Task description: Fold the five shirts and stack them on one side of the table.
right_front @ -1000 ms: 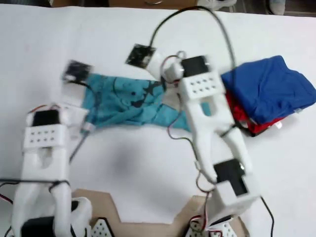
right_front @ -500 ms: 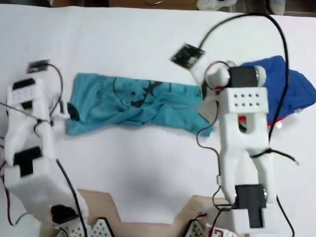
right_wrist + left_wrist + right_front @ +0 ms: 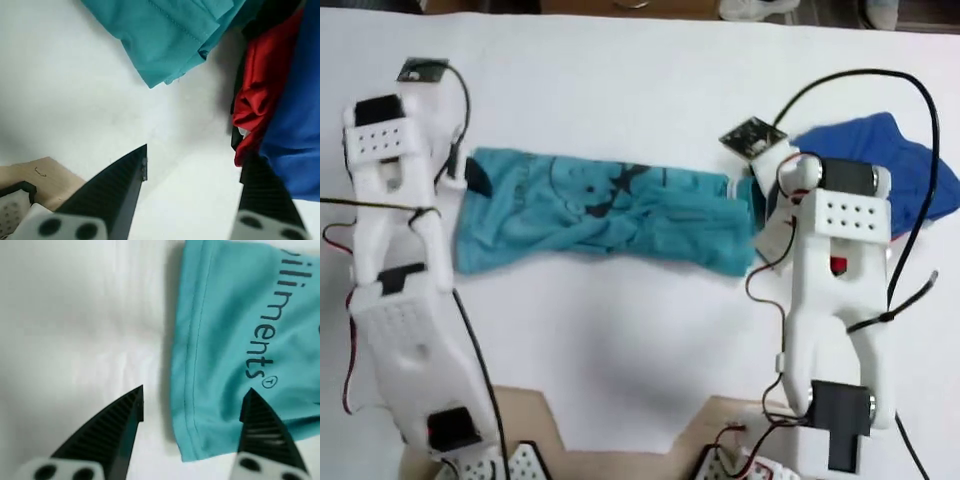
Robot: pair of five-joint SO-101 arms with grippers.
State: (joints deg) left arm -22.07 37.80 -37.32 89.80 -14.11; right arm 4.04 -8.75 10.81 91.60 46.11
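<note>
White table (image 3: pixel 620 330), brown cardboard (image 3: pixel 620 468) at near edge

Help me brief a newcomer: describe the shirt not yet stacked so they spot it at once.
On the white table, look along the middle. The teal shirt lies there as a long flat band with dark print. Unlike the blue shirt and red shirt piled at one end, it lies spread out, not in the pile.
</note>
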